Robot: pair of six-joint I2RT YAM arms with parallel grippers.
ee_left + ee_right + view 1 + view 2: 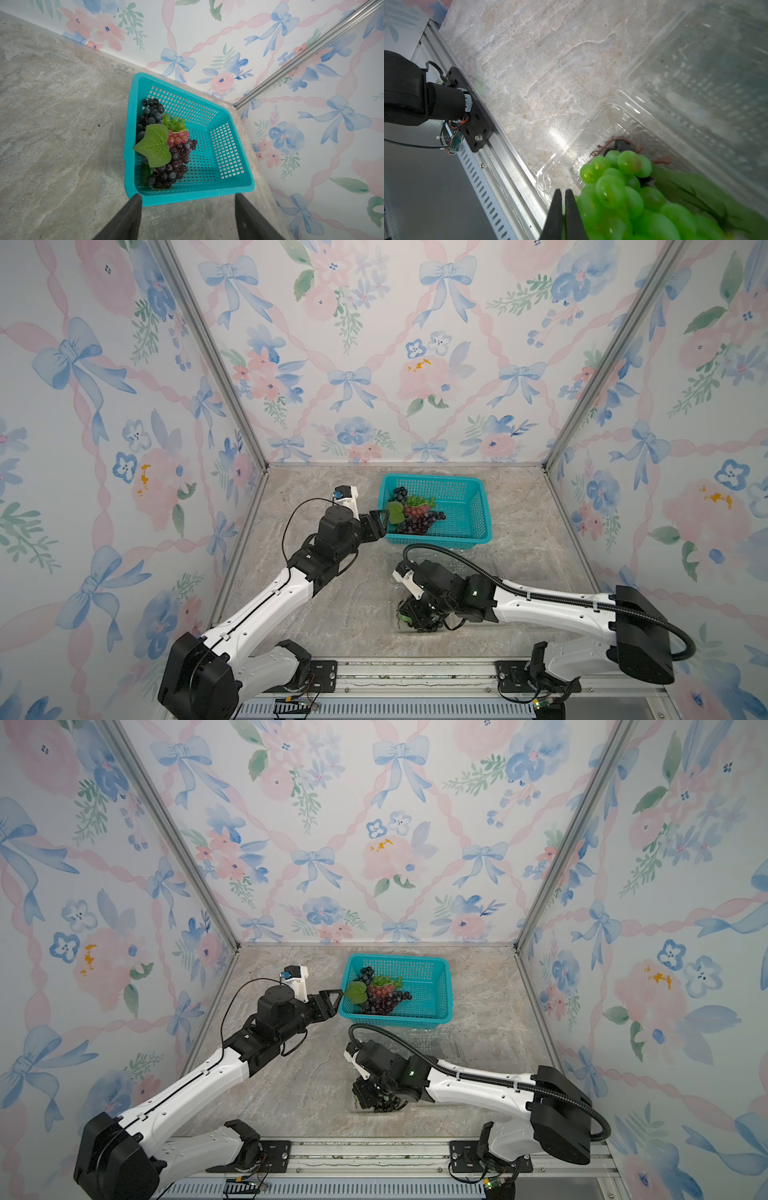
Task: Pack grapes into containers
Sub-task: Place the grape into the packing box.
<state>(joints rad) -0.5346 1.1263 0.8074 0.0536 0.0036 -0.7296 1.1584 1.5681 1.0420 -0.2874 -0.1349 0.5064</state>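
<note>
Packing was partly done: some bunches boxed, more to move.

A bunch of round green grapes [612,187] lay in the clear plastic clamshell container [602,112], with the right hand [563,191] pinched narrow beside it. Dark purple, red and green grape bunches [172,149] lay in the teal perforated plastic basket [129,128], and the left hand [188,197] was spread wide and empty at its rim. No writing was legible.

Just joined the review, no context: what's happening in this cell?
The left gripper hovers open at the near edge of the teal basket, where purple, red and green grapes lie. The right gripper, shut, is down at the clear container, beside a green bunch inside it.
</note>
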